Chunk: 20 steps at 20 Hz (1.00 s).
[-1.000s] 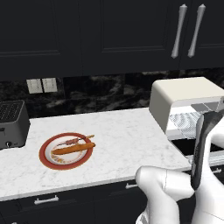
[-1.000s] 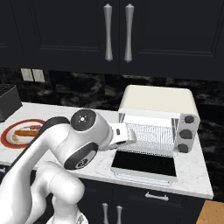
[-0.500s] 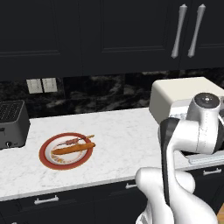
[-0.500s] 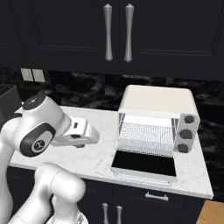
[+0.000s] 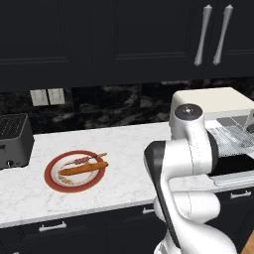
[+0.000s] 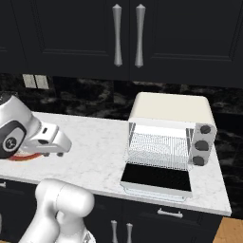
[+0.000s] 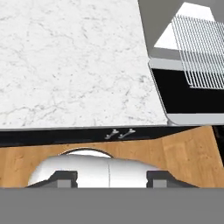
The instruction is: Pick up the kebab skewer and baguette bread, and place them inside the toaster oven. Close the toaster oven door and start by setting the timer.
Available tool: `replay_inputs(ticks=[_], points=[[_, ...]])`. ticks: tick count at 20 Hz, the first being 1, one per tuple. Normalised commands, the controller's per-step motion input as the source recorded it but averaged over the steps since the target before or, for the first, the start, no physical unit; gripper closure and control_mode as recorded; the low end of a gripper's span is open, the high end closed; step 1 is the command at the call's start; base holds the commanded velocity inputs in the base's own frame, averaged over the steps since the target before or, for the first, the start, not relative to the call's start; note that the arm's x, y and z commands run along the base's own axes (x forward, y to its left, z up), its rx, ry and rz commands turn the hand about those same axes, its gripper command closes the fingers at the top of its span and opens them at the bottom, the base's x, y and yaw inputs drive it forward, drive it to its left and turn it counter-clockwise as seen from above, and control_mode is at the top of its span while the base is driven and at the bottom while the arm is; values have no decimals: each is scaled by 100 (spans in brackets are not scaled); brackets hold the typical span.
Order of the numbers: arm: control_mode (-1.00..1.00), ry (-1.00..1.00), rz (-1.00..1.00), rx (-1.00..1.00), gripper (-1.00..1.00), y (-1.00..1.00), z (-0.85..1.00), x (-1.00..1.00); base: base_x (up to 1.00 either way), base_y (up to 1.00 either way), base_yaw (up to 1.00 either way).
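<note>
The kebab skewer [image 5: 90, 159] and the orange-brown baguette bread [image 5: 82, 168] lie side by side on a red-rimmed plate [image 5: 53, 181] at the counter's left. The cream toaster oven [image 6: 172, 110] stands at the right. Its toaster oven door [image 6: 156, 178] lies folded down flat and the wire rack [image 6: 159, 148] inside is bare. In the hand view my gripper [image 7: 111, 178] looks down on the marble left of the door [image 7: 192, 94]. Its fingertips [image 7: 65, 177] stand wide apart with nothing between them. My arm [image 5: 189, 149] rises between the plate and the oven.
A dark-grey slot toaster [image 5: 13, 141] stands at the far left against the wall. Three dark knobs [image 6: 202, 144] run down the oven's right side. Black upper cabinets [image 6: 127, 35] hang overhead. Bare marble [image 7: 70, 61] lies between the plate and the oven.
The arm has swung left, away from the oven front and toward the plate. The gripper's fingers now stand apart. The oven door stays down.
</note>
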Motion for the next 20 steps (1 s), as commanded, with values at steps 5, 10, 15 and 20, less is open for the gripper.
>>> replay_inputs(ticks=[5, 10, 15, 20], points=[[-100, 0, 3, 0, -100, 100, -2, 0, 0, 0, 0], [-100, 1, 16, 0, -100, 99, 0, 20, 0, 0, 0], [-100, 5, 35, 0, -100, 74, 0, 52, 0, 0, 0], [-100, 19, 37, 0, -100, 55, -8, 86, 0, 0, 0]])
